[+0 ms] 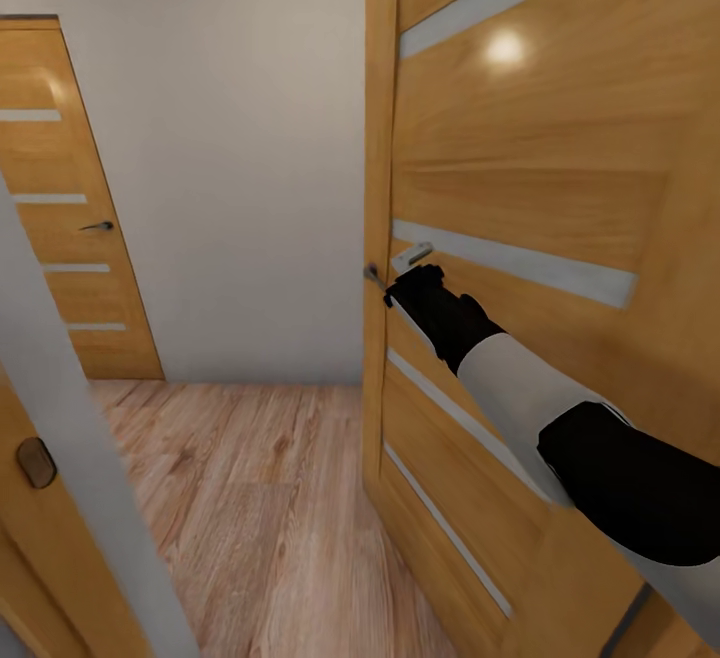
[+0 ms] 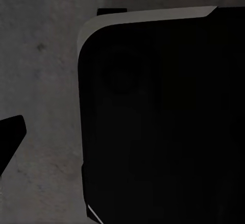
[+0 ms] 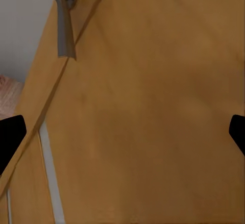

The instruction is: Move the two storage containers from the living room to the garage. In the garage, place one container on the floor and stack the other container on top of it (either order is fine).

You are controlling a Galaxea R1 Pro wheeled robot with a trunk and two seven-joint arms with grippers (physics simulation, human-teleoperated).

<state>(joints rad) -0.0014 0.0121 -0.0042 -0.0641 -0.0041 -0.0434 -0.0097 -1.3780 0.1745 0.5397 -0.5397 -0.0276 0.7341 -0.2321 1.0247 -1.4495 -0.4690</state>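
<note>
The right claw (image 1: pixel 412 273) is pushing the door open, fingers spread, beside the handle (image 1: pixel 410 258) — transit step; next, keep pushing.

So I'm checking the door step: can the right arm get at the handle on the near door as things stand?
Probably yes. The right gripper is already up against the near door, right beside the door handle, with nothing between them. In the right wrist view its fingertips sit wide apart, so it looks open, with the lever ahead of it.

Doors and handles, counted

Two honey-wood doors: near (image 1: pixel 560 188), far (image 1: pixel 70 208). Two handles (image 1: pixel 410 258) (image 1: pixel 98 226); one arm (image 1: pixel 520 388).
</note>
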